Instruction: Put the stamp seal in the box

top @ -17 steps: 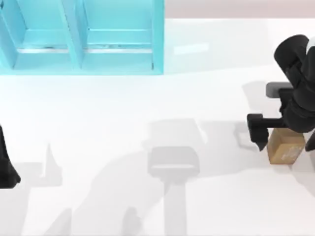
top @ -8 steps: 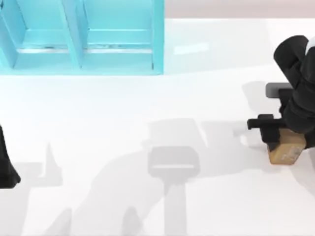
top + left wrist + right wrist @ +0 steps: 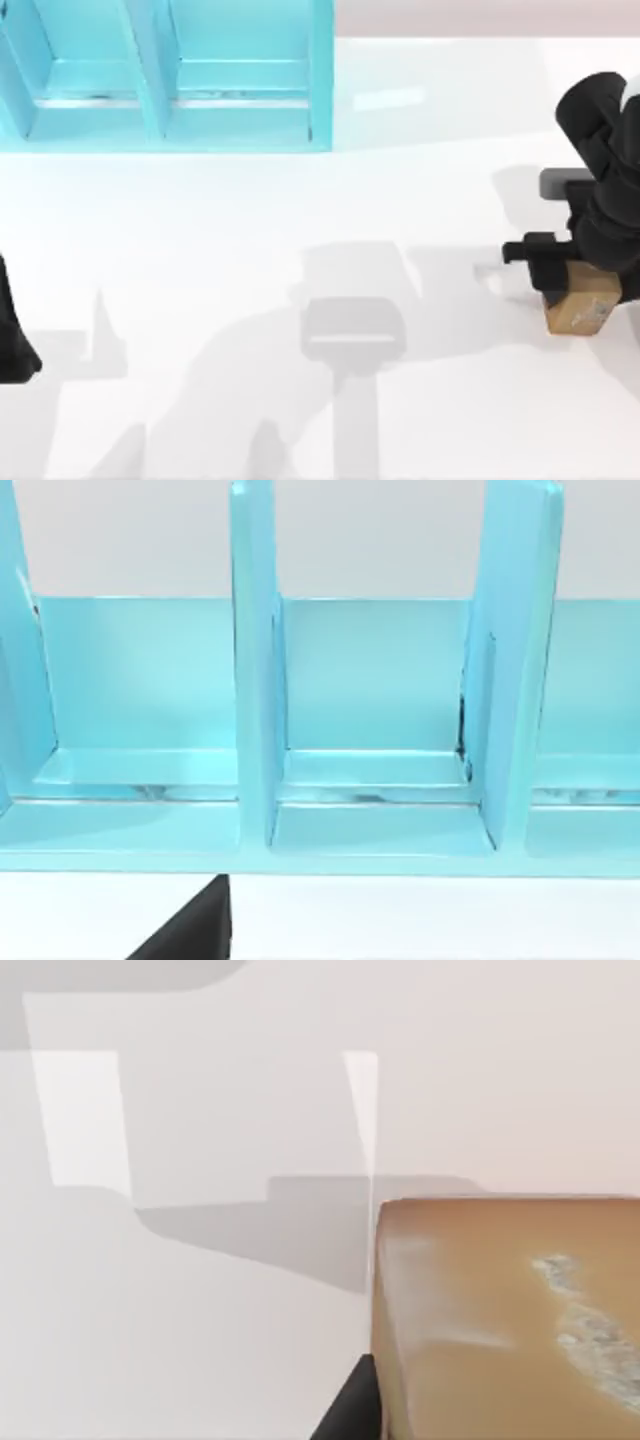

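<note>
The stamp seal (image 3: 585, 310) is a tan-brown block with pale markings, resting on the white table at the right edge. My right gripper (image 3: 578, 282) sits over it, shut on it, with one dark finger (image 3: 545, 268) pressed against its left side; the other finger is hidden under the wrist. In the right wrist view the stamp seal (image 3: 500, 1320) looms close, with a dark fingertip (image 3: 348, 1412) at its edge. The box (image 3: 322, 75) is a light-blue case with compartments at the table's back left, seen from the front in the left wrist view (image 3: 255, 680).
My left arm (image 3: 12, 340) is parked at the table's left edge, and a dark part of its gripper (image 3: 190, 932) faces the box. White tabletop with soft shadows stretches between the stamp seal and the box.
The visible finger of my right gripper has moved right, from a gap beside the stamp seal to contact with its side. The block has barely shifted. The left arm stayed still.
</note>
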Tool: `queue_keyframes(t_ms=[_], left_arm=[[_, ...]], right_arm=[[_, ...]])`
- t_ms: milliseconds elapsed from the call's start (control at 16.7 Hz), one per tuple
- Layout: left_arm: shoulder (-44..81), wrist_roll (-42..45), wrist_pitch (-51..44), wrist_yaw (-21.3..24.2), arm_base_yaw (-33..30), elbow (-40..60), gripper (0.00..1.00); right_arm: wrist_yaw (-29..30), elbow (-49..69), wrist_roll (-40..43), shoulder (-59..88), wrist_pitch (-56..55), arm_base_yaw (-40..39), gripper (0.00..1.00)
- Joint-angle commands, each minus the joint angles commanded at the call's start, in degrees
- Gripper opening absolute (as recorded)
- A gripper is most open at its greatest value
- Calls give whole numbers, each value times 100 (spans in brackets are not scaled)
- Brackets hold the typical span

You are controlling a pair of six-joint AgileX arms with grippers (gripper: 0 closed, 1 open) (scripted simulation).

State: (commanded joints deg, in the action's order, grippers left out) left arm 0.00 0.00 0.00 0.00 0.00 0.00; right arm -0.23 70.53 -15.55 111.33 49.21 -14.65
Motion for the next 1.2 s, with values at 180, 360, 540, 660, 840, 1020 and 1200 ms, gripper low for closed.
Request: queue_keyframes(t_ms=[180,360,540,660,840,1020,1200], left_arm=[[0,0,0,0,0,0,100],[0,0,0,0,0,0,100],[0,0,0,0,0,0,100],[0,0,0,0,0,0,100],[0,0,0,0,0,0,100],[0,0,0,0,0,0,100],[0,0,0,0,0,0,100]], right_arm=[[0,0,0,0,0,0,0],[2,94,2,-36,93,3,0],[3,537,6,-169,674,5,0],[3,902,8,-301,1276,16,0],[1,1406,16,-532,1988,31,0],[2,1562,24,-615,2165,32,0],[-1,1546,13,-592,2149,19,0]])
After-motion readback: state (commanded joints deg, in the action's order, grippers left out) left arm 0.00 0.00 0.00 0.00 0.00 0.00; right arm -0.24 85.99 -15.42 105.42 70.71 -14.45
